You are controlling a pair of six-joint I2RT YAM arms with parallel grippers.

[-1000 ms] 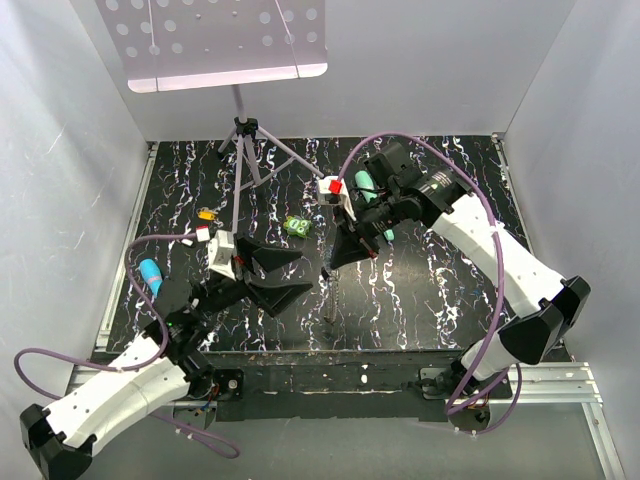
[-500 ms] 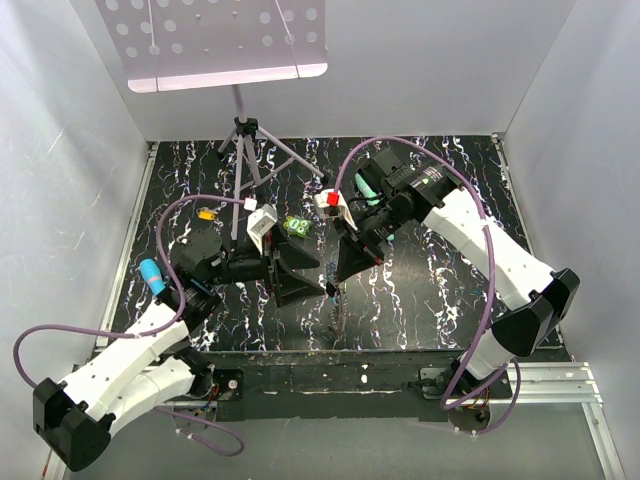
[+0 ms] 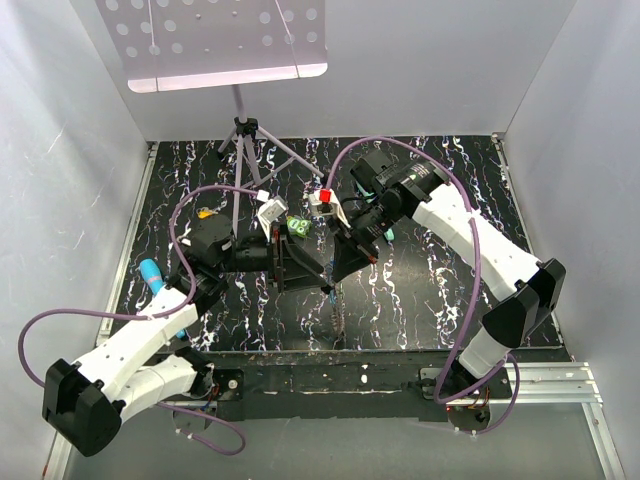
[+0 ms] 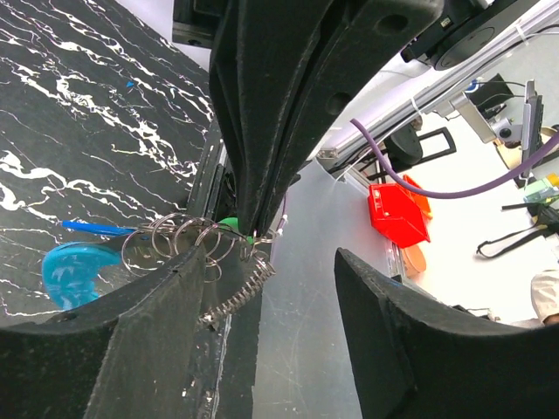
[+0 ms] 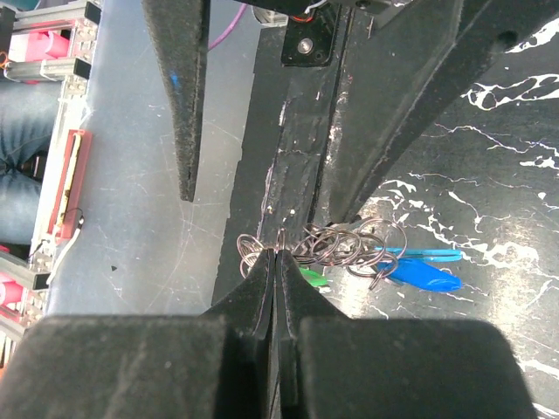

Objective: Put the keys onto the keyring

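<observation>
Marbled table (image 3: 420,290), right end effector (image 5: 277,254) pinched on keyring (image 5: 349,244), left end effector (image 4: 275,257) agape, green key (image 5: 310,278) half hidden.

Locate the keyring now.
Top view, centre of the table near its front edge: the keyring is pinched by the right gripper, close beside the open left gripper.

On the black marbled mat (image 3: 420,300), a tripod (image 3: 245,128) bearing a perforated white board (image 3: 215,40) stands at eleven o'clock, a teal cylinder (image 3: 150,271) lies at nine, and a square bright-green block (image 3: 297,229) sits near centre.
</observation>
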